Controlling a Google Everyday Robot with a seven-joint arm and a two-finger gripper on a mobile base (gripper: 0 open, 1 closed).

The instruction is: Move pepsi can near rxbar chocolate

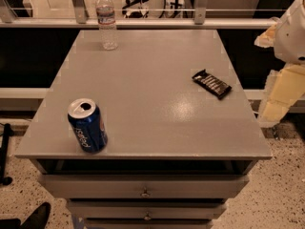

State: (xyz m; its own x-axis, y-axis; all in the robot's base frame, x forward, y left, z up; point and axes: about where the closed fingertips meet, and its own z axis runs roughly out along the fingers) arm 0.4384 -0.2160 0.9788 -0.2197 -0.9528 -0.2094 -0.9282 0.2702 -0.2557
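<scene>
Beyond the right edge of the table (143,80), gripper (282,94): hanging beside the top; open.
pepsi can (87,126): standing upright, far left of the gripper, near the front edge.
rxbar chocolate (212,84): lying flat, nearest the gripper, well apart from the pepsi can.
water bottle (106,20): standing far left, at the back.

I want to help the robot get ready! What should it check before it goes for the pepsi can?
1. Can standing upright, near the front left corner of the table: ok.
2. Bar in view, lying flat on the right side: ok.
3. Nothing on the table between can and bar: ok.
4. Bottle out of the way, at the back edge: ok.
5. End effector close to the can: not ok; it is beyond the table's right edge, far from the can.
</scene>
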